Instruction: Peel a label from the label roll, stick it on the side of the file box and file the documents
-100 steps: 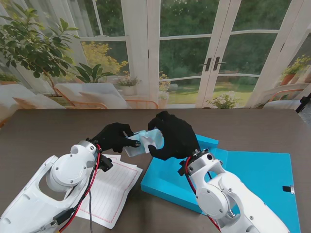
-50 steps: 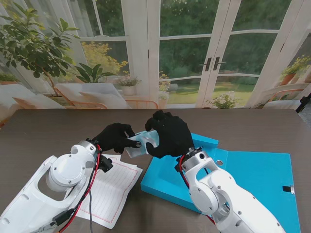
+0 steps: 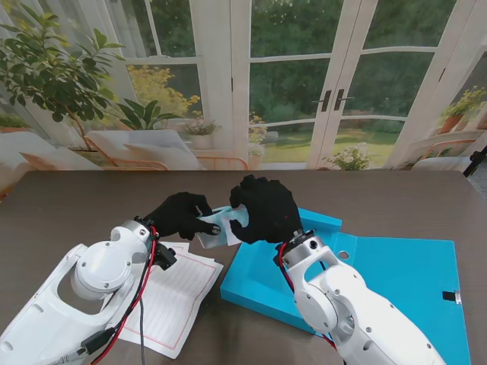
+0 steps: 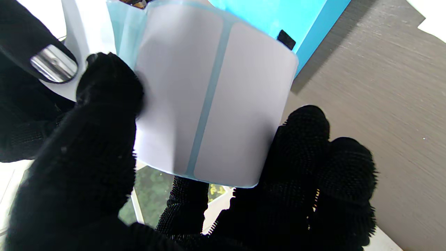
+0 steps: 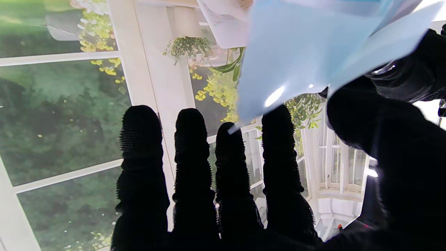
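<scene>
Here, label strip (image 3: 222, 226): a pale blue backing with white labels, held up off the table between both hands, over the near-left edge of the file box.
Left hand (image 3: 183, 215): black-gloved, fingers (image 4: 104, 87) closed on the strip's left end; in the left wrist view two white labels (image 4: 212, 101) show side by side with a blue gap between them, a fingertip pressed on one label's edge.
Right hand (image 3: 265, 211): black-gloved, thumb and forefinger part open around the strip's right end; the right wrist view shows the other fingers (image 5: 190, 157) held straight and spread apart, the glossy blue backing (image 5: 296, 52) above them.
File box (image 3: 396, 274): bright blue, lying open and flat on the dark table (image 3: 68, 205), right of centre.
Documents (image 3: 171, 293): lined white sheets on the table, partly under the left arm, just left of the box.
</scene>
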Robot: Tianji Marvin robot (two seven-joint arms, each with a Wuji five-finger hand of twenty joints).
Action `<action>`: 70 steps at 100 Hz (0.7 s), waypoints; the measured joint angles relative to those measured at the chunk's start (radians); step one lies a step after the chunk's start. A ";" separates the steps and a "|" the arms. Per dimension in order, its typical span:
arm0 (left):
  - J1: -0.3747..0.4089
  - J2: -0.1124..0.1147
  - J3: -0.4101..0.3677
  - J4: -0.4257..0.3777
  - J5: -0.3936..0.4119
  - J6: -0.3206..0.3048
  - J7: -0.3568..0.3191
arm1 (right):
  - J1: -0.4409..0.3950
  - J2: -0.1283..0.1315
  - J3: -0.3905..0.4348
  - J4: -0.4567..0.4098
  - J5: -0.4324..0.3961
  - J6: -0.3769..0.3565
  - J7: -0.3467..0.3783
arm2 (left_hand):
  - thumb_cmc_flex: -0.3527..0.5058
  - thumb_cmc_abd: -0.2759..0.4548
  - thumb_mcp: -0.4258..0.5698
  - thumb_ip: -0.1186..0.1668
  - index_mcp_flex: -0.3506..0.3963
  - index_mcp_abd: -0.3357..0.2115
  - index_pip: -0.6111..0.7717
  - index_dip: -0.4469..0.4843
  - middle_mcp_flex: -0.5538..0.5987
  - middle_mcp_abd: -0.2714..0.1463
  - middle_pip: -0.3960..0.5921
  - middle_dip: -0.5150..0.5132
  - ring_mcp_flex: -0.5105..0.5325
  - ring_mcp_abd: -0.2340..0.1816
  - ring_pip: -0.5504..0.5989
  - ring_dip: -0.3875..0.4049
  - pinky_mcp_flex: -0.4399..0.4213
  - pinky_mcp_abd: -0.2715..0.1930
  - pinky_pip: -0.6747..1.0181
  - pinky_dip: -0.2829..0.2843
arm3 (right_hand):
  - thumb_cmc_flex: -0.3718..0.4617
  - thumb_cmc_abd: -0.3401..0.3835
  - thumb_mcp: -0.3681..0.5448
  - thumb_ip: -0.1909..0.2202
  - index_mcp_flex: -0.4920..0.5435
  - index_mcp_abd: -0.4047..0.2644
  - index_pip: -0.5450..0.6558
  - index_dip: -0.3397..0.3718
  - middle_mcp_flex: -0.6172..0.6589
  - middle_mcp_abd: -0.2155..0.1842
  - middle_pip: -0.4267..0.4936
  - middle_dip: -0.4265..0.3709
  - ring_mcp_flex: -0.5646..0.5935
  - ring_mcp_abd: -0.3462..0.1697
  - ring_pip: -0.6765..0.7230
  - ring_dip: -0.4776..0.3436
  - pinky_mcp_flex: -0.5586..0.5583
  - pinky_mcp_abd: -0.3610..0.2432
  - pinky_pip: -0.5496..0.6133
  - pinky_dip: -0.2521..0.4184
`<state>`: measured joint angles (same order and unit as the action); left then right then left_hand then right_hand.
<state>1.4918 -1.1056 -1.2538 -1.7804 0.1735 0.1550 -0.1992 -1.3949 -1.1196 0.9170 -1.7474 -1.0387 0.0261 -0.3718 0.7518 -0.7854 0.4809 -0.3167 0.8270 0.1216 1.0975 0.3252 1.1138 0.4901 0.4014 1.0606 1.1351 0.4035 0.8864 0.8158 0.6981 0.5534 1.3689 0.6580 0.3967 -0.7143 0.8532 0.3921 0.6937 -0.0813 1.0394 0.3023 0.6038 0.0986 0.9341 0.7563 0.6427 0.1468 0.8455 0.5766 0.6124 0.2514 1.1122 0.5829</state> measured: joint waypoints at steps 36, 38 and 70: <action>0.007 -0.001 -0.001 -0.010 -0.004 0.000 0.008 | 0.005 -0.001 -0.003 0.018 -0.003 -0.031 -0.020 | 0.000 0.000 0.001 0.000 0.000 0.000 0.000 0.000 0.000 0.000 0.000 0.009 0.000 0.000 0.000 0.000 0.000 0.001 0.000 0.000 | 0.137 -0.021 -0.049 -0.206 0.075 -0.039 0.088 -0.050 0.075 -0.007 0.001 0.000 0.095 0.002 -0.002 -0.001 0.000 0.000 0.001 -0.013; 0.007 -0.001 -0.001 -0.011 -0.005 0.000 0.011 | 0.005 -0.001 -0.003 0.019 -0.003 -0.032 -0.021 | 0.000 0.000 0.001 0.000 0.000 0.000 0.000 0.000 0.000 0.000 0.000 0.009 0.000 0.000 0.000 0.000 0.000 0.001 0.000 0.000 | 0.148 -0.021 -0.055 -0.225 0.090 -0.040 0.097 -0.050 0.088 -0.009 -0.013 0.000 0.097 0.002 0.000 -0.001 0.000 0.000 0.001 -0.019; 0.013 -0.002 -0.001 -0.019 -0.019 0.006 0.019 | 0.013 -0.006 -0.013 0.048 -0.002 -0.040 -0.075 | 0.000 0.000 0.008 0.000 0.000 0.001 0.000 0.000 0.000 0.000 0.000 0.010 0.000 0.001 0.000 0.000 -0.001 0.001 0.001 0.000 | 0.185 -0.045 0.222 -0.659 0.230 -0.059 0.112 -0.085 0.272 -0.055 -0.047 0.000 0.211 -0.012 0.011 -0.001 0.001 0.000 0.022 -0.052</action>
<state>1.5046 -1.1077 -1.2549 -1.7998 0.1541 0.1614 -0.1805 -1.3819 -1.1259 0.9036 -1.6994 -1.0409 -0.0134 -0.4473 0.7517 -0.7858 0.4886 -0.3168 0.8270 0.1223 1.0975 0.3251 1.1138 0.4903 0.4014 1.0708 1.1350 0.4041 0.8869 0.8157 0.6970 0.5544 1.3699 0.6582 0.5815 -0.7592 1.0749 -0.2674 0.9233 -0.1400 1.1510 0.2177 0.8756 0.0431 0.8870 0.7561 0.8534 0.1353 0.8569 0.5755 0.6130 0.2514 1.1341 0.5308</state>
